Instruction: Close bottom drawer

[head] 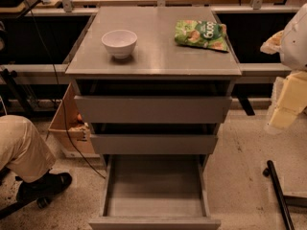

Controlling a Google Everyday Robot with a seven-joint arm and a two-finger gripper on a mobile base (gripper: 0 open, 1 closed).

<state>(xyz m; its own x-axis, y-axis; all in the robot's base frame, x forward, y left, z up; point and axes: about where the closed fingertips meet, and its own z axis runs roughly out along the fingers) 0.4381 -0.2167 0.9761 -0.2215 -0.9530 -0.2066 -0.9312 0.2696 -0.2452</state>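
The grey cabinet (153,56) has three handle-less drawers. The bottom drawer (154,222) is pulled far out toward me, and its long shallow grey tray (154,186) is bare inside. The top drawer front (153,109) and the middle drawer front (153,143) stand slightly out. My gripper (284,110) shows at the right edge as a pale yellow part under the white arm (297,37). It hangs to the right of the cabinet above top-drawer height, well above the bottom drawer and apart from it.
A white bowl (119,42) and a green snack bag (201,34) lie on the cabinet top. A person's leg and black shoe (29,166) are at the left. A cardboard box (67,123) stands left of the cabinet. A black bar (278,195) lies on the floor at the right.
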